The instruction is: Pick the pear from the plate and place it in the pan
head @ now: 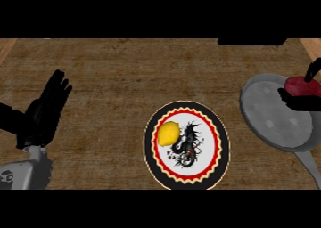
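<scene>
1. Right hand (pixel 300 103): fingers curled round a red fruit, judged to be the pear (pixel 305 87), at the view's right edge.
2. Pear is off the plate and held over the right part of the grey pan (pixel 275 116).
3. Step judged: carrying the pear in over the pan. Recommend bringing the pear toward the pan's middle and lowering it close before the fingers uncurl, so it cannot roll over the rim.
4. Plate (pixel 150 147) lies just beside the pan; a yellow fruit (pixel 167 133) sits on its left half.
5. Left hand (pixel 44 111): spread, fingers up, resting at left.
6. No legible writing or brand; the plate bears a dark dragon-like figure.
</scene>
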